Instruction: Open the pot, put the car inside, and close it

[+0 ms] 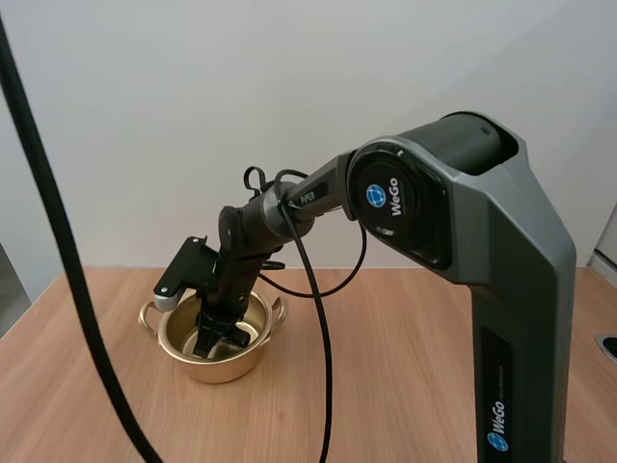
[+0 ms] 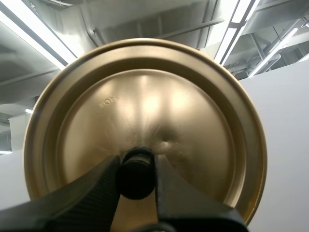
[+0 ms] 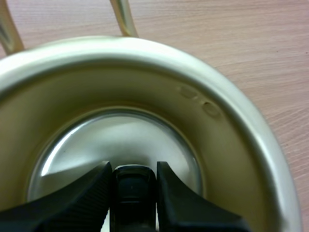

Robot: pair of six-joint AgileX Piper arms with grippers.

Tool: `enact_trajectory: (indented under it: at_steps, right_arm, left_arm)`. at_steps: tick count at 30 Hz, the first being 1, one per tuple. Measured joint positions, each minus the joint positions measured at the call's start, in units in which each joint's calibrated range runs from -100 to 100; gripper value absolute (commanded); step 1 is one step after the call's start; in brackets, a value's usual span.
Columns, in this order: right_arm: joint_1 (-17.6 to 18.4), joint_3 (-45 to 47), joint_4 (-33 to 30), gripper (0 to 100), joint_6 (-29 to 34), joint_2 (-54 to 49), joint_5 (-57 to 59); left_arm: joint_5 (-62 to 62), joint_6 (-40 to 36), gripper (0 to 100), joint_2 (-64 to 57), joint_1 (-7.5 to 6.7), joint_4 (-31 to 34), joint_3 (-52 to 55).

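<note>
The wooden surface is pale, with a fine straight grain. On it stands the pot, round and brass-coloured, with two loop handles, a smooth rolled rim and a silvery, shiny floor. It is open, so the first step looks done.

The lid is a shallow dome of the same gold metal with a stepped edge. My left tool holds it up away from the pot, clenched on its round black knob.

My right tool, ribbed on its inner faces, is down inside the pot. It grasps the car, a small dark glossy block close over the floor; whether they touch I cannot tell.

I judge the placing nearly finished. What is left is to release the car, pull clear and set the lid back.
</note>
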Motion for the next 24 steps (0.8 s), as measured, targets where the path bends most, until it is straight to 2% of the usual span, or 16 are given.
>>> enact_trajectory:
  at_steps: [9, 15, 17, 18, 24]
  right_arm:
    - [0.0, 0.0, -0.13, 1, 0.0, 1.94, -0.58]
    - [0.0, 0.0, -0.16, 75, 0.0, 1.94, -1.81]
    - [0.0, 0.0, -0.03, 90, 0.1, 1.94, -1.93]
    - [0.0, 0.0, -0.03, 93, 0.41, 1.94, -2.31]
    - [0.0, 0.0, -0.03, 91, 1.37, 1.94, -3.27]
  left_arm:
    - [0.0, 0.0, 0, 0.0, 0.0, 0.0, 0.0]
    - [0.0, 0.0, 0, 0.0, 0.0, 0.0, 0.0]
    - [0.0, 0.0, 0, -0.44, 0.0, 0.0, 0.0]
    - [0.0, 0.0, 0, -0.53, 0.0, 0.0, 0.0]
    - [0.0, 0.0, 0, -0.7, 0.0, 0.0, 0.0]
